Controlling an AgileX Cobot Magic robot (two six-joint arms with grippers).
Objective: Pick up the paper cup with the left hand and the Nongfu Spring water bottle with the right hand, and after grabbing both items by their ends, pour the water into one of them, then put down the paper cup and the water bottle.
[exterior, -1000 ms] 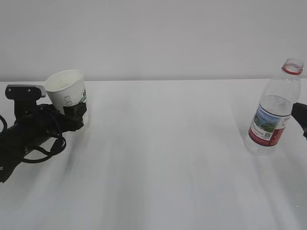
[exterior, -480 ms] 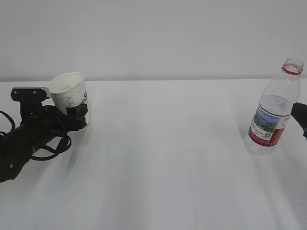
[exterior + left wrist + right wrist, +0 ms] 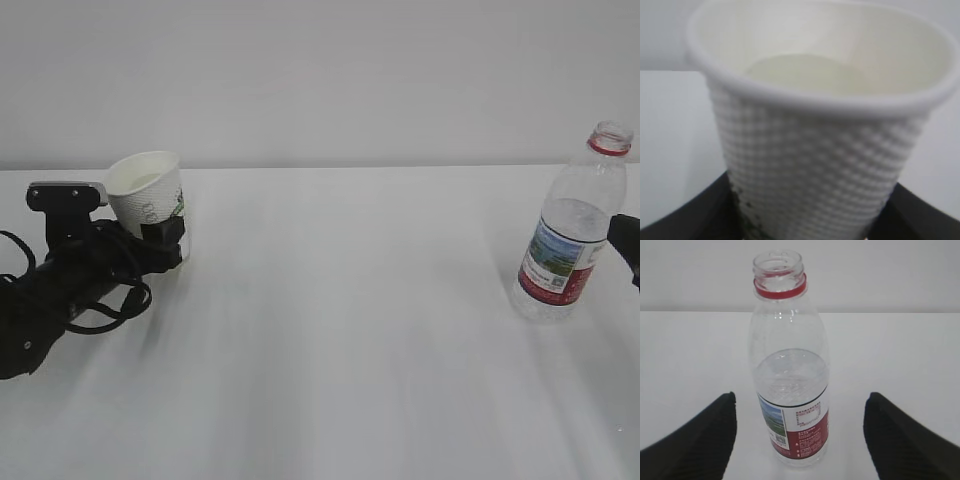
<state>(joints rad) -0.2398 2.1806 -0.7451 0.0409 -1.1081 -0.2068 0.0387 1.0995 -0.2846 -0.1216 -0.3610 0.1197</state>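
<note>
At the far left of the exterior view, the left hand (image 3: 160, 243) lies low over the white desk (image 3: 340, 330), a black arm with loose cables and a grey camera block on top. Its fingers are clamped on the lower part of the paper cup (image 3: 150, 200), which tilts slightly to the left with its mouth open upward. Green and dark print shows on the side of the cup just above the fingers. From the left wrist view, the paper cup (image 3: 815, 130) fills the picture: a dimpled white wall, a rolled rim, and a pale pool inside that may be the water (image 3: 805, 75), though I cannot tell for sure. The black fingers (image 3: 690, 215) press against its base on both sides.

Well apart, at the right side of the desk, the Nongfu Spring water bottle (image 3: 572, 232) stands upright and capless, with a red neck ring and a red label. The right hand (image 3: 625, 240) sits just beside it at the picture's edge. In the right wrist view its fingers (image 3: 695, 440) stand wide apart on either side of the bottle (image 3: 790, 370), touching nothing.
</note>
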